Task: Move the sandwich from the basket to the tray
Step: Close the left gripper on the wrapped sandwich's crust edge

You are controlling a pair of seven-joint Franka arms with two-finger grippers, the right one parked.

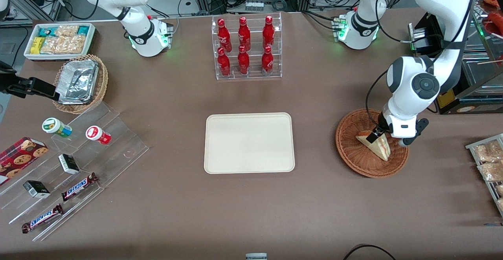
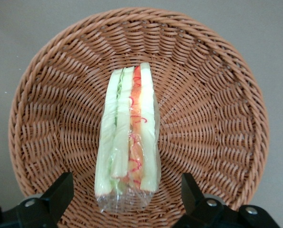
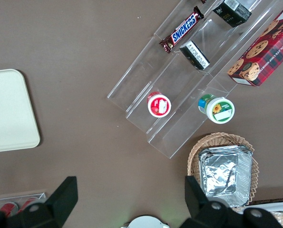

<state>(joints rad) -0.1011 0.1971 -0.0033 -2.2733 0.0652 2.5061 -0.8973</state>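
Note:
The sandwich (image 1: pixel 378 147), a plastic-wrapped wedge of white bread with red and green filling, lies in the reddish-brown wicker basket (image 1: pixel 351 152) toward the working arm's end of the table. My left gripper (image 1: pixel 376 135) hangs low over the basket, open, with one finger on each side of the sandwich's wide end. In the left wrist view the sandwich (image 2: pixel 129 137) stands on edge between the black fingers (image 2: pixel 60 192), with a gap to each, and the basket (image 2: pixel 217 118) fills the background. The cream tray (image 1: pixel 249 143) lies flat mid-table, beside the basket, with nothing on it.
A clear rack of red bottles (image 1: pixel 245 48) stands farther from the front camera than the tray. Toward the parked arm's end are a stepped acrylic stand with snacks (image 1: pixel 74 162), a tan basket with a foil container (image 1: pixel 80 83) and a white snack box (image 1: pixel 59 40). Snack packets (image 1: pixel 489 162) lie beside the basket.

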